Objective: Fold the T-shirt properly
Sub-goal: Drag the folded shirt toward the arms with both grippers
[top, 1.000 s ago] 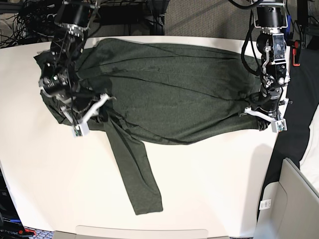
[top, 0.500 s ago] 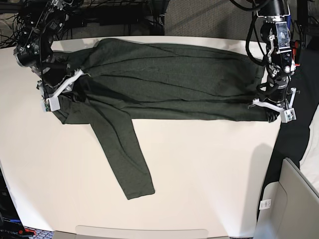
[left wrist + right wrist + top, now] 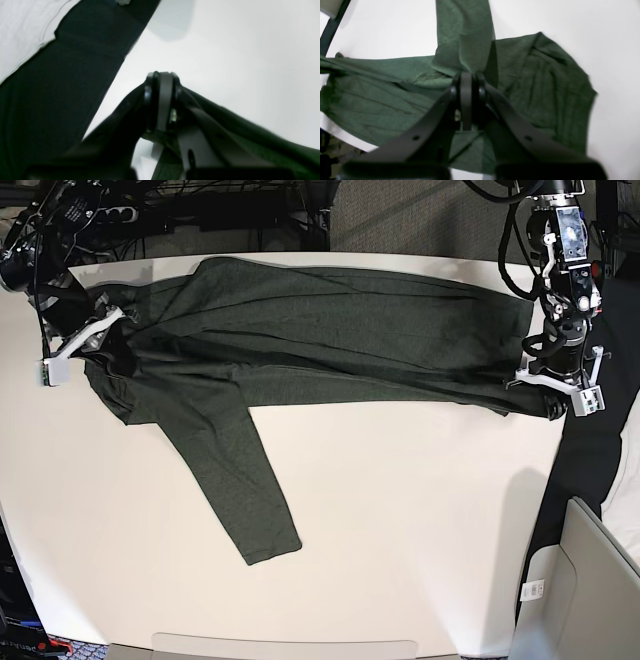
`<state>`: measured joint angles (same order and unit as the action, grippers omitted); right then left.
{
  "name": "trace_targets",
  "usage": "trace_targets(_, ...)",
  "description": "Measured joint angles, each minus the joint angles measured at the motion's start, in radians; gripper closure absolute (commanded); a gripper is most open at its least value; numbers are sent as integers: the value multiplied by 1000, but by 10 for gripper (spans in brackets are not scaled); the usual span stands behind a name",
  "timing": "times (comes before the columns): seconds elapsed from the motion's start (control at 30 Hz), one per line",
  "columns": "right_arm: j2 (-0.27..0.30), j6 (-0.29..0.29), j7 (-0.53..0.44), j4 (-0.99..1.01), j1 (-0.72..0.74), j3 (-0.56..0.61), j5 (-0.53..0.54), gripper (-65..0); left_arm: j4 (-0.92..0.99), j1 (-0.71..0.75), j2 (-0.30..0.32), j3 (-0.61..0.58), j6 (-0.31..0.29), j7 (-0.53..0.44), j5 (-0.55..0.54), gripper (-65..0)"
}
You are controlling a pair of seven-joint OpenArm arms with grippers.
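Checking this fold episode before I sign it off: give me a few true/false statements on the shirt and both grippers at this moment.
1. Both grippers are shut on the T-shirt. True: the left gripper and the right gripper each pinch an end.
2. One sleeve lies flat on the table. True.
3. The shirt is folded into a neat square. False: it is stretched long between the arms.
4. The shirt has a printed logo. False: it is plain.
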<state>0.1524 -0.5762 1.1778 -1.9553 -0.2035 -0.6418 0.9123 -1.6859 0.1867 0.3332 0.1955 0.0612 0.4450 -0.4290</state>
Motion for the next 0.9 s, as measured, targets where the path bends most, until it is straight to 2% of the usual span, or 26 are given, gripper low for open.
trace_targets(0.53, 49, 0, -3, -7, -12, -47, 57, -6, 8, 54, 0, -5, 3, 3, 1, -2)
trace_targets(0.77, 49, 0, 0, -7, -12, -43, 56, -6, 68, 17, 0, -8, 11, 229, 8, -35)
trace_targets(0.9, 46, 0, 0, -7, -12, -43, 56, -6, 100, -50, -1, -11, 1, 253, 4, -59)
